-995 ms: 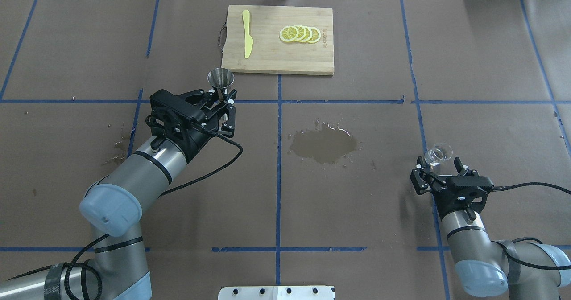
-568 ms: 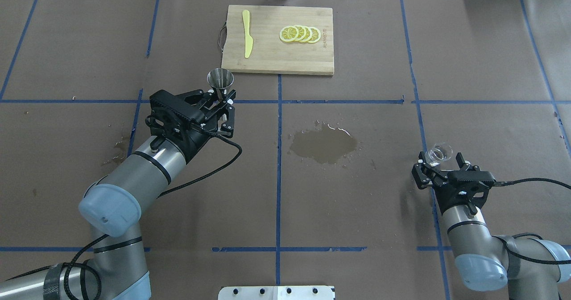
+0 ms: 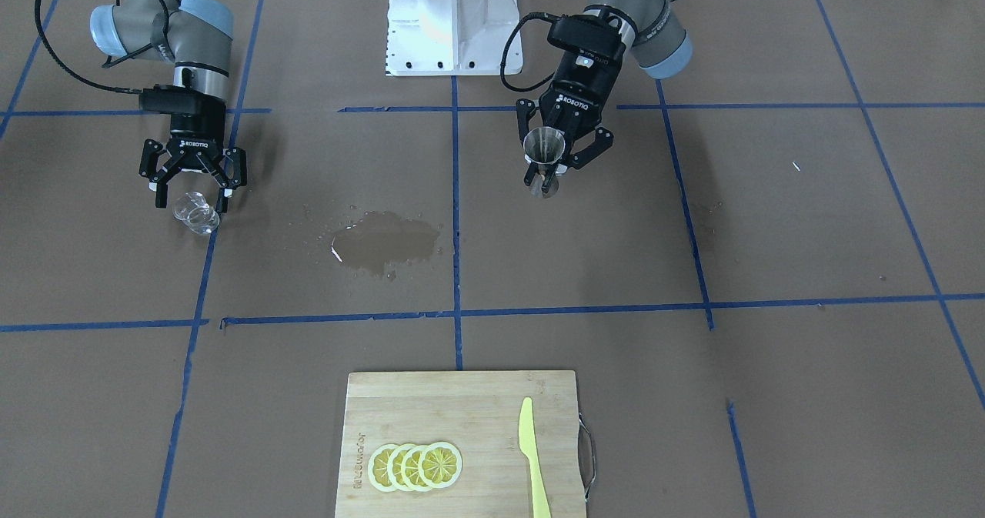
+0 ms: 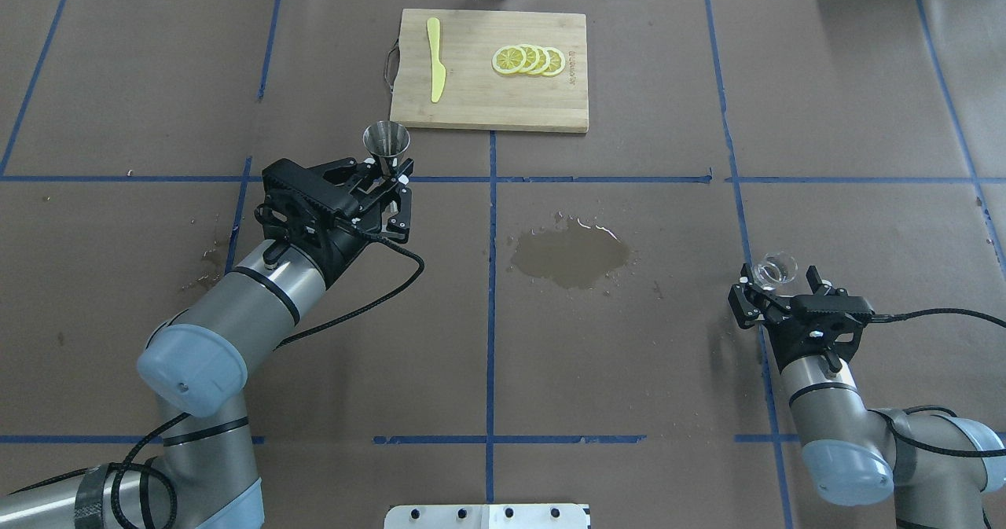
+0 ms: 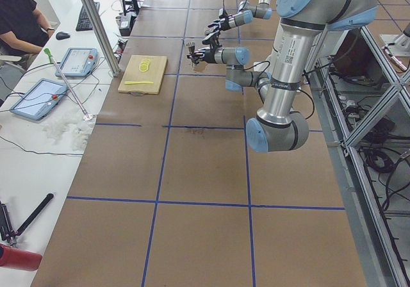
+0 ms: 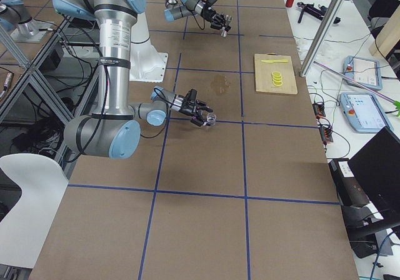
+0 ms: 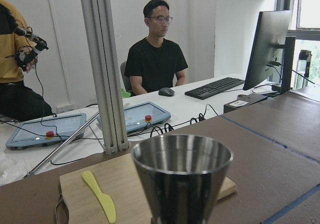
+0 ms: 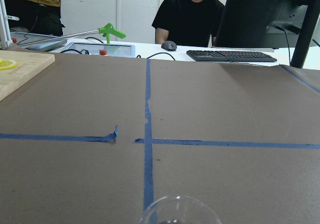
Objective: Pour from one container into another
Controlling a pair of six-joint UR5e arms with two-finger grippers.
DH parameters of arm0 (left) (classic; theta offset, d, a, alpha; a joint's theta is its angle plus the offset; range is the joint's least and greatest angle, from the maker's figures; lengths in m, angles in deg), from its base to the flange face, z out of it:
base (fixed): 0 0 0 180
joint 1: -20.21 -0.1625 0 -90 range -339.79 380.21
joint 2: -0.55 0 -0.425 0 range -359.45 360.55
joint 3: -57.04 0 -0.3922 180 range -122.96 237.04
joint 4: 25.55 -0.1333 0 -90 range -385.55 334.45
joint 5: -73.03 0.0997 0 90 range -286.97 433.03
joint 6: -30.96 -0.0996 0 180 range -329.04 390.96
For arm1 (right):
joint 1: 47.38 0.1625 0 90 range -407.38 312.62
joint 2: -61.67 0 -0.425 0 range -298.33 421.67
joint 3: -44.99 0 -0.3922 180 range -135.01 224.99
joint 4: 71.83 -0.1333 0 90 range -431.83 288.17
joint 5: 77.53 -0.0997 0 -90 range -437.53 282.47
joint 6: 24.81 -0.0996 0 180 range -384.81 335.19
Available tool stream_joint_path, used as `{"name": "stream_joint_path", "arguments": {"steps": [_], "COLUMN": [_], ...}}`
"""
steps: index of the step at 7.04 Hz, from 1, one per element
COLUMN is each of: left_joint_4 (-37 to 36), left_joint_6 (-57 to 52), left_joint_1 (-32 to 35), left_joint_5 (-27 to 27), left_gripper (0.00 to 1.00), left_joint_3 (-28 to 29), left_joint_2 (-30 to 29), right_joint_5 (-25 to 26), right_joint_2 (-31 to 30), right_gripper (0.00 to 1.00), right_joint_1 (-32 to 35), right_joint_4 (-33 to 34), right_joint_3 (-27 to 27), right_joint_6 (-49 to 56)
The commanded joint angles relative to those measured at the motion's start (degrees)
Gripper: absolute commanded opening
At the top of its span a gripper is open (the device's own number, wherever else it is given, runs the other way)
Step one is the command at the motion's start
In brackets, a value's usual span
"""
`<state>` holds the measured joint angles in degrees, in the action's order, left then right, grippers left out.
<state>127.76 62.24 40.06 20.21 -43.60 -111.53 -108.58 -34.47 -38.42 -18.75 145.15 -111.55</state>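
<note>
The glass (image 4: 774, 270) stands upright on the tabletop towards its right edge, just beyond the fingertips of the right hand (image 4: 778, 287), whose fingers are spread apart to either side and not gripping it. The right hand is far the nearer to it, and points straight at it, so a short level reach should bring the fingers around its bulging sides. The left hand (image 4: 391, 175) is clamped on the waist of the jigger (image 4: 386, 142), mouth up, left of centre near the board (image 4: 471, 97); its foot is well clear of the tabletop. A wet patch (image 4: 571, 256) lies between the two vessels, which are well apart.
</note>
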Motion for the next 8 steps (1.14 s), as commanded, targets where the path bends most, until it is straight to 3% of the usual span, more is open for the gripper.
{"name": "stream_joint_path", "arguments": {"steps": [1, 8], "left_joint_4": [0.07, 0.5], "left_joint_6": [-0.87, -1.05], "left_joint_1": [0.02, 0.1], "left_joint_5": [0.0, 0.0], "left_gripper": [0.0, 0.0], "left_joint_3": [-0.09, -0.09], "left_joint_2": [0.02, 0.19], "right_joint_5": [-1.54, -3.56], "right_joint_2": [0.07, 0.51], "right_gripper": [1.0, 1.0], "right_joint_1": [0.62, 0.98], "right_joint_4": [0.0, 0.0], "right_joint_3": [-0.31, -0.31], "right_joint_6": [0.25, 0.69]}}
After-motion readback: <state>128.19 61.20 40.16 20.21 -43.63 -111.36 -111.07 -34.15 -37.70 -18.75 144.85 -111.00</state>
